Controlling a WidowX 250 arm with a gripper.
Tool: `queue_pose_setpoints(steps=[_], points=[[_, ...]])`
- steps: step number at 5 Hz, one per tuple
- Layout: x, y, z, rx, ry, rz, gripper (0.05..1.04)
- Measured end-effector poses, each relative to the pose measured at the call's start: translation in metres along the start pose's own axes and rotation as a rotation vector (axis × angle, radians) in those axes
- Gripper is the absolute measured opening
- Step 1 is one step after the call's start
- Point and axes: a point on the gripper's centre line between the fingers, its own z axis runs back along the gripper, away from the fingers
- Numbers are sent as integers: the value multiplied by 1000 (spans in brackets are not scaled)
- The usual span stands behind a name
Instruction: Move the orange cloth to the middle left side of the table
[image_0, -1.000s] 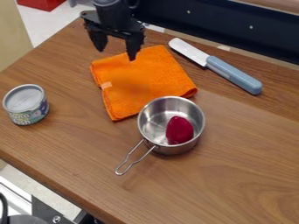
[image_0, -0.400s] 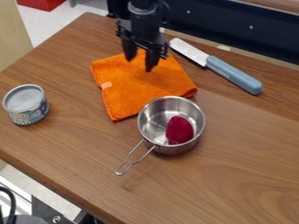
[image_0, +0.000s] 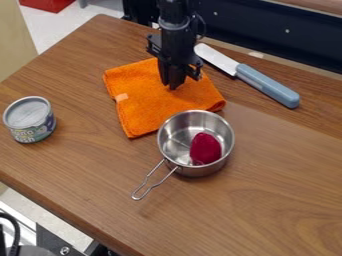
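Note:
The black gripper (image_0: 169, 84) points down over the upper right part of the orange cloth (image_0: 143, 102), its two fingers shut close together. Their tips meet the cloth's surface in this view; whether a bit of fabric is pinched between them cannot be told. The cloth lies folded and fairly flat on the upper middle of the wooden table (image_0: 267, 165), with a small pale tag at its left edge.
A metal pot (image_0: 170, 137) holding a dark red object (image_0: 205, 148) stands against the cloth's lower right side, its handle toward the lower left. A can (image_0: 30, 120) stands at the left. The blue-handled knife (image_0: 267, 85) lies at the upper right.
The gripper has moved right and down over the cloth, and its fingers have gone from apart to shut. The cloth lies where it was.

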Motion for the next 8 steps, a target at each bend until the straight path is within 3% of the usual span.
queue_pose_setpoints(steps=[1, 2, 4, 5, 7, 8], points=[[-4, 2, -9, -19, 13, 2, 53], [-6, 4, -14, 2, 2, 37, 53], [-12, 17, -17, 88, 41, 289, 53], [-19, 31, -17, 110, 48, 410, 53], [-34, 72, -23, 126, 48, 767, 53], [-37, 86, -25, 164, 68, 807, 52]])
